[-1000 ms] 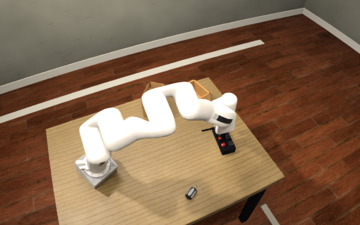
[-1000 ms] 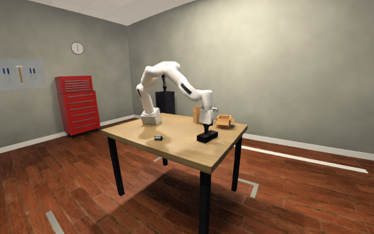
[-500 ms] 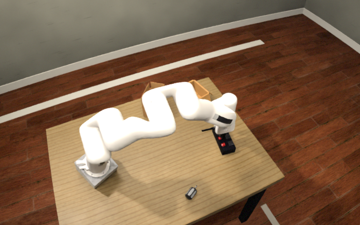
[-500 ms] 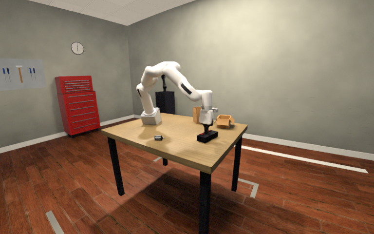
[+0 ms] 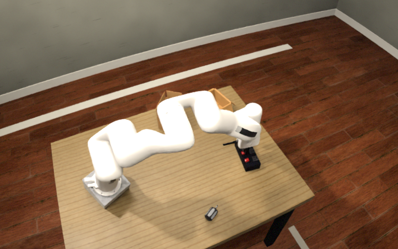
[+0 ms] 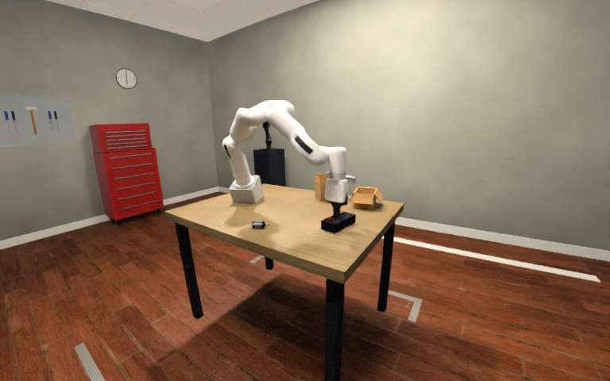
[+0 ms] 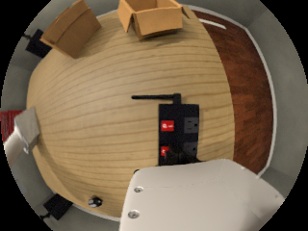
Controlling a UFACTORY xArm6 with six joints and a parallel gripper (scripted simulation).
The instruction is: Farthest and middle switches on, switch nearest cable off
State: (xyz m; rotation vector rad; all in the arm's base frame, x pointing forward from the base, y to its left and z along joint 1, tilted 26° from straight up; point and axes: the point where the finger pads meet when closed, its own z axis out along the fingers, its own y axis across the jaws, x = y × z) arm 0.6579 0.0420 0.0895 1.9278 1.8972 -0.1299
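The black power strip [image 5: 248, 157] lies right way up near the table's right edge, with its short cable stub [image 5: 229, 143] pointing towards the table's middle. Two red switches [image 5: 242, 152] [image 5: 246, 160] show on its top. The cable end of the strip is in plain sight. In the exterior view, my gripper [image 6: 336, 211] points straight down with its fingers shut on nothing, at or just above the strip [image 6: 337, 221]. I cannot tell whether they touch. The wrist view shows the strip [image 7: 179, 134] with two red switches. My gripper's white body hides its near end.
Two open cardboard boxes [image 5: 220, 99] [image 5: 165, 102] stand at the table's far edge, behind my arm. A small grey cylindrical part [image 5: 211, 213] lies near the front edge. My arm's base [image 5: 105, 184] is at the left. The strip lies close to the table's right edge.
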